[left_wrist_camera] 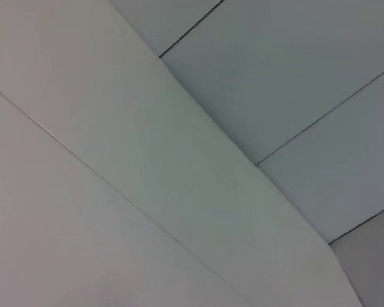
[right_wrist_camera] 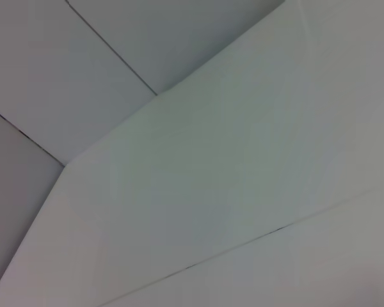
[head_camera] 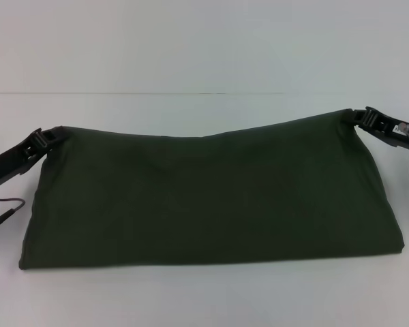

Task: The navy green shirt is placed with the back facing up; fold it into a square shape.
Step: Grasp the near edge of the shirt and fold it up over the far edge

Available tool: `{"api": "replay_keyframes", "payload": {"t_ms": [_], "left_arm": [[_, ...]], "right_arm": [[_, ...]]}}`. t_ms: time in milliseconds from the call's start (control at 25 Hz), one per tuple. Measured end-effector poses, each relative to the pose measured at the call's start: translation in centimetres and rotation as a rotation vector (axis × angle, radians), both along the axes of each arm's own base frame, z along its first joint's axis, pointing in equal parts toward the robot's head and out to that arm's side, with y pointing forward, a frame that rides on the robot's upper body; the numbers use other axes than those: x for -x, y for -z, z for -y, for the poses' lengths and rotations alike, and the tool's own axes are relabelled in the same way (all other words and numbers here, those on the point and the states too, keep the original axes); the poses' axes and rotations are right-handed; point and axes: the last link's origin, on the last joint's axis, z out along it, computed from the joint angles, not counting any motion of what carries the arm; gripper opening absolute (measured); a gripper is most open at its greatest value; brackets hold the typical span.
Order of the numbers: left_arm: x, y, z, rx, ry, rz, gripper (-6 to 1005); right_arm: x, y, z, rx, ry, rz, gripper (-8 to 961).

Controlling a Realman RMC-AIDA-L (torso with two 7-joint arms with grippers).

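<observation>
The navy green shirt (head_camera: 211,197) shows in the head view as a wide dark olive panel, plain side toward me, its lower fold resting on the white table. Its upper edge is lifted and stretched between both arms. My left gripper (head_camera: 51,135) is shut on the upper left corner. My right gripper (head_camera: 358,117) is shut on the upper right corner, a little higher. The upper edge sags slightly in the middle. Neither wrist view shows the shirt or any fingers.
The white table (head_camera: 204,300) runs in front of the shirt and behind it to a pale wall. Cables hang from both wrists at the picture's sides. Both wrist views show only pale wall or ceiling panels (left_wrist_camera: 275,83) with thin seams.
</observation>
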Motion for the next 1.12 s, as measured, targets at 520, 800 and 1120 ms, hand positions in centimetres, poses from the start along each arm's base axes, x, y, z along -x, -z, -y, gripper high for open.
{"api": "replay_keyframes", "payload": {"t_ms": [520,800,1120], "left_arm": [[0.0,0.9,-0.4,-0.058,-0.025,-0.027,35],[0.4,2.1,-0.3,-0.133,-0.072,-0.051,34],[0.3,2.7,-0.4,-0.166,-0.08,-0.045,188]], "right_arm": [[0.3,1.4,-0.6,-0.021,-0.011,0.059,45],[0.1,1.6,-0.7,-0.079,-0.023,0.083,46],[-0.5,1.5,-0.3,-0.092,-0.008,0.068,298]]}}
